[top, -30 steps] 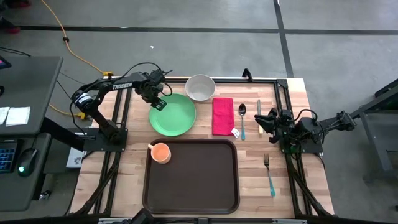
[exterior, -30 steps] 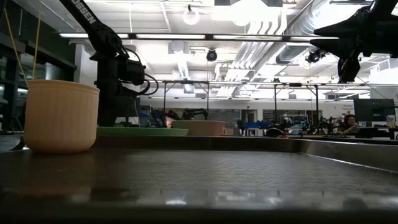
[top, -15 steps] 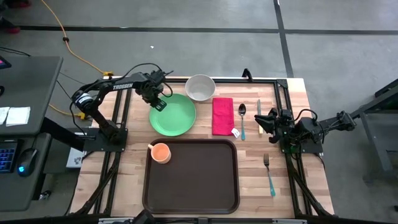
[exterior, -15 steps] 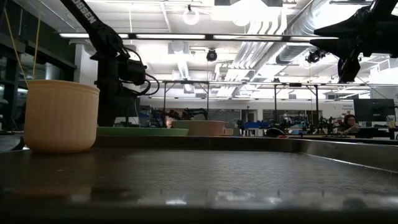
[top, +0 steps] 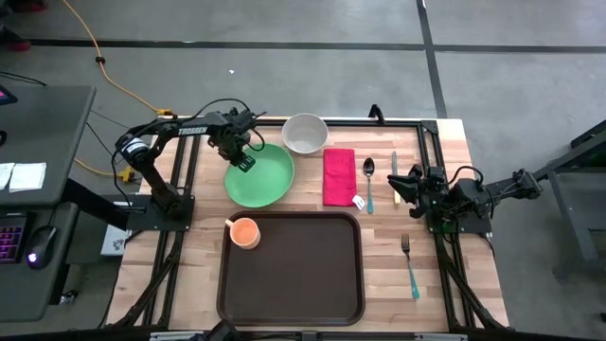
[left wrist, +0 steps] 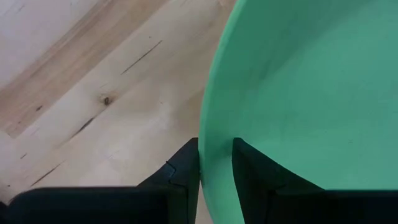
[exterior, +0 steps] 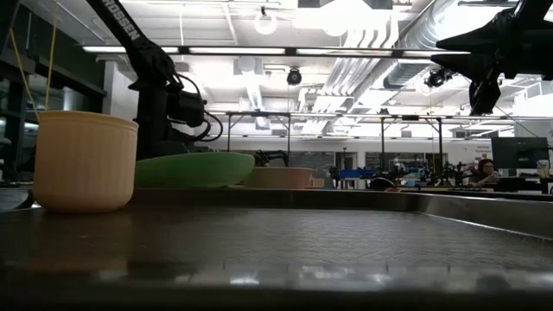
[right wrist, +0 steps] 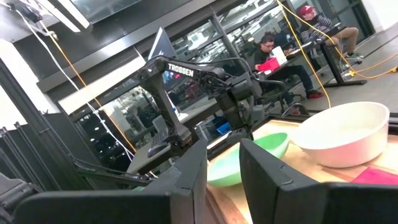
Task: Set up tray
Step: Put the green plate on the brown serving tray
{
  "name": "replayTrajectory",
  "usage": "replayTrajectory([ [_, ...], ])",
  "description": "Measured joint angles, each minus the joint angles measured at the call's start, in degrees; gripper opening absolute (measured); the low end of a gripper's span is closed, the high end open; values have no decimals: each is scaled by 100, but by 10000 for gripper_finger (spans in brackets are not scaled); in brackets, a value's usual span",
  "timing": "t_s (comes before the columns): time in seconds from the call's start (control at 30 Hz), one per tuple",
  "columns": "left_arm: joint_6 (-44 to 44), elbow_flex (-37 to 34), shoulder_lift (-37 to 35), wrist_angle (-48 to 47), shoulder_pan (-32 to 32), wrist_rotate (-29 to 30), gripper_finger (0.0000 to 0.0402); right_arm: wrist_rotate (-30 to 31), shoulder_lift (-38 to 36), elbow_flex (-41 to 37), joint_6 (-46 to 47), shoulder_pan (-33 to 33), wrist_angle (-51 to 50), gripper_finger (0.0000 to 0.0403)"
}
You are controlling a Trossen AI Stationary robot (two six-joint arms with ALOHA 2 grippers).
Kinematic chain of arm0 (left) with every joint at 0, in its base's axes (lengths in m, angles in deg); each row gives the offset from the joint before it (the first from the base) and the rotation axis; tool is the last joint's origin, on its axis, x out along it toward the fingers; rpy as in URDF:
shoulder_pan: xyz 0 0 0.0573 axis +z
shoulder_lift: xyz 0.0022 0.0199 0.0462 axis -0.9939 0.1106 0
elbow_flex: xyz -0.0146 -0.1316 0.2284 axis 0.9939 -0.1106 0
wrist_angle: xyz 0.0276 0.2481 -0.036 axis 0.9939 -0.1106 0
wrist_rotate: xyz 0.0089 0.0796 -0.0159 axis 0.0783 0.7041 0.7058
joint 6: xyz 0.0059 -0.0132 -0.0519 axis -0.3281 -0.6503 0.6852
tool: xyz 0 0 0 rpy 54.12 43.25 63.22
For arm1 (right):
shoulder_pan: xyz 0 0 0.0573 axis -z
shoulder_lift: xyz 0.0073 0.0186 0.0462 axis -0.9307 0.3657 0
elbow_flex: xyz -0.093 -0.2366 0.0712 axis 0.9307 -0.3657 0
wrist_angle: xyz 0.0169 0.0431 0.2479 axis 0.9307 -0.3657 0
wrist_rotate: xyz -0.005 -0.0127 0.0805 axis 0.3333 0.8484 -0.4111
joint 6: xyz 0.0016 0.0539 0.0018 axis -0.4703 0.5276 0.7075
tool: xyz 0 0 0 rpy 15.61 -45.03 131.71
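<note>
High view: a pale butcher-block table (top: 194, 242) inside a black metal frame (top: 431, 133) stands on a grey concrete floor crossed by a yellow cable (top: 104, 66); the low view looks across into a bright hall of white ducts and ceiling lights; the tray (top: 292, 268), dark brown, rectangular, round-cornered and rimmed, lies at the table's near edge, bare but for an orange cup (top: 244, 231) in its far left corner. Just beyond the tray sit a green plate (top: 260, 177), a white bowl (top: 305, 133), a pink napkin (top: 339, 175), a spoon (top: 368, 180) and a knife (top: 394, 170); a fork (top: 409, 264) lies right of the tray. The left gripper (top: 240, 155) is clamped on the green plate's rim, which rides tilted; the right gripper (top: 396, 185) hovers right of the spoon, fingers slightly parted and empty.
</note>
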Motion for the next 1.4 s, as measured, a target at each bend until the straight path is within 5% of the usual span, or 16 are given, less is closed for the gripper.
replayTrajectory([
  [0.4, 2, 186, 15, -180, 0, -175, 111, -1, 1, 0, 0, -1, 0, 74],
  [0.8, 1, 273, -7, -168, 7, -249, 16, 0, 1, 0, -1, 0, 0, 74],
  [1.4, -29, 256, -448, -380, 4, -200, 14, -1, 0, 0, 0, -2, 0, 74],
])
